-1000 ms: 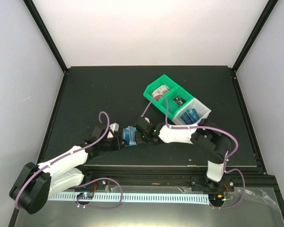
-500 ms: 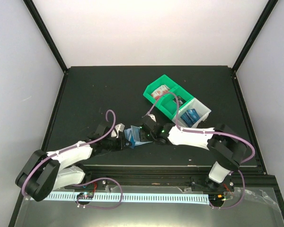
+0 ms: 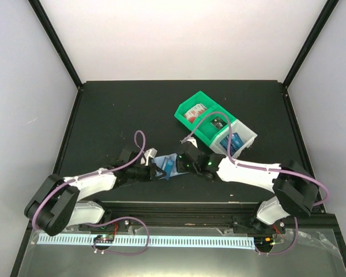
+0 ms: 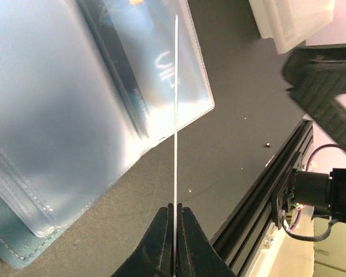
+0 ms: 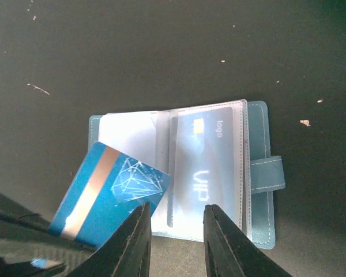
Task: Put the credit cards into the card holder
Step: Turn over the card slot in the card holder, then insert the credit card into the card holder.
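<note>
Pinching shut, the left pincer [image 4: 175, 228] grasps a thin blue plastic card [image 5: 112, 196] by one end; its own wrist camera sees the card edge-on, a pale line rising from the closed jaws. The card's free corner overlaps one corner of the small teal-blue leather-like card holder [image 5: 256, 173]. That holder lies unfolded flat on the black table top [image 3: 115, 109], its snap tab on the side away from the left pincer. The right pincer [image 5: 176, 216] hovers well above the card holder, released, with nothing between its parted fingers.

I judge the step to be feeding this card into the empty clear sleeve on the card holder's nearer page. The card sits askew to that sleeve and is not yet in. Next, its edge should be squared to the sleeve mouth and slid in, perhaps with the right pincer steadying the soft holder against skidding.

Behind the other sleeve a second blue card [image 5: 205, 167] reads "VIP" in large pale letters and "logo" in small ones. The held card shows a bronze stripe and a faceted line drawing, with no legible words. Beyond the card holder stand a green plastic bin [image 3: 191, 103] and a white plastic bin [image 3: 249, 135]; their contents are too small to read.
</note>
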Action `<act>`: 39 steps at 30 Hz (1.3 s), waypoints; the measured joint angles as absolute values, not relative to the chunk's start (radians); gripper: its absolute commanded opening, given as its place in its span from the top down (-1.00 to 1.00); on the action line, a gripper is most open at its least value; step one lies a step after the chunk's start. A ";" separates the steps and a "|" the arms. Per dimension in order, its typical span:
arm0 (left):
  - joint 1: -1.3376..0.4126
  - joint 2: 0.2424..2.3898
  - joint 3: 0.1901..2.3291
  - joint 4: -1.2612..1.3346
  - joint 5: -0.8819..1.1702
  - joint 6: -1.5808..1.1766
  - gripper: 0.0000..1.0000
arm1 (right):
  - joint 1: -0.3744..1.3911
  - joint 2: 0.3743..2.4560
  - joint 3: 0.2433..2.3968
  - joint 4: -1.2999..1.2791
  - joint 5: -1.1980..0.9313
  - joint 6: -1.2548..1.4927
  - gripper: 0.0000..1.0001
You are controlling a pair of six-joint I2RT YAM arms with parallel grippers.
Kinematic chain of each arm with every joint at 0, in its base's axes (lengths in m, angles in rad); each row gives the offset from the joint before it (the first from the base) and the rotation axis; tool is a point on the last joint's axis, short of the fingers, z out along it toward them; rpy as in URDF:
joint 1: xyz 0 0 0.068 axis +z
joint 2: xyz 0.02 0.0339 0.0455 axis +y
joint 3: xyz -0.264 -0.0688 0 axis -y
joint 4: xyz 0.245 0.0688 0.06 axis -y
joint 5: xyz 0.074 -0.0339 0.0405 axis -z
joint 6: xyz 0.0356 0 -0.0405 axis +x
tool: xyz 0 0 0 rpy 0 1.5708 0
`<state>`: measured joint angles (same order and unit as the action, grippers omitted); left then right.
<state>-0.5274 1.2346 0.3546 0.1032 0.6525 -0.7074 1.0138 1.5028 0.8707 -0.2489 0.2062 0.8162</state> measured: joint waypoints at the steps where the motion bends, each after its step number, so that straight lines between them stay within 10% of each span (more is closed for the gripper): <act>1: -0.528 1.250 0.358 0.108 0.653 -0.708 0.97 | 1.014 1.493 0.867 -0.245 0.209 0.815 0.41; 11: -0.532 1.238 0.362 0.121 0.629 -0.719 0.97 | 1.008 1.434 0.799 -0.139 0.129 0.786 0.20; 21: -0.532 0.879 0.355 0.129 0.572 -0.797 0.97 | 0.968 1.184 0.557 0.164 -0.035 0.844 -0.53; 39: -0.538 0.554 0.321 0.225 0.674 -0.995 0.97 | 0.968 1.206 0.524 0.624 -0.302 1.060 0.08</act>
<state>-0.5381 0.5545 0.3206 0.2249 0.6743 -0.9955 0.9680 1.2060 0.5240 0.6239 -0.3019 1.0603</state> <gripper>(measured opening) 0.019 0.539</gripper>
